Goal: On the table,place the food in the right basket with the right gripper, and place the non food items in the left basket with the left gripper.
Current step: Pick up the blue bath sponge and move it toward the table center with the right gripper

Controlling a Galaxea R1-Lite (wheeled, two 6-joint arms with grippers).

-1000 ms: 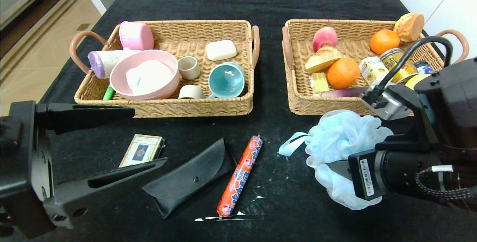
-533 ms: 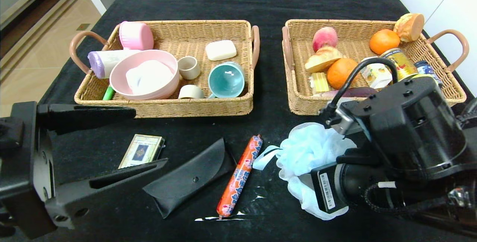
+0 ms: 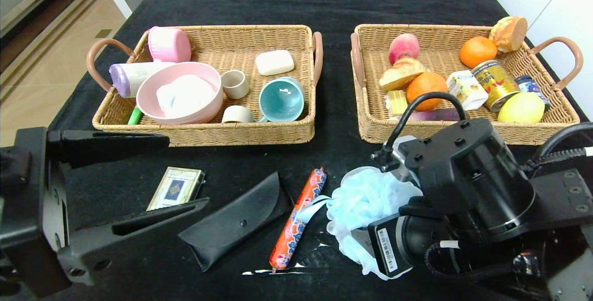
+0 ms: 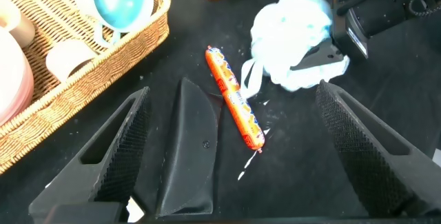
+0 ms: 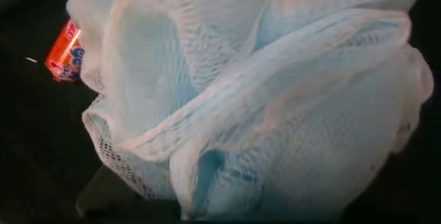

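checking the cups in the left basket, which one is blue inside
The teal ceramic cup at the tan wicker left basket's near right end. The two small beige cups beside it are plain cream, one upright, one tipped over.

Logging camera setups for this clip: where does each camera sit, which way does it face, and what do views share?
Head view: high on the robot, looking down at the table; both arms show.
Left wrist view: on the left arm, facing sausage stick and pouch; left gripper fingers frame it.
Right wrist view: pressed against the bath pouf; one gripper finger dimly visible at lower left.
Shared: pouf and sausage appear in all three.
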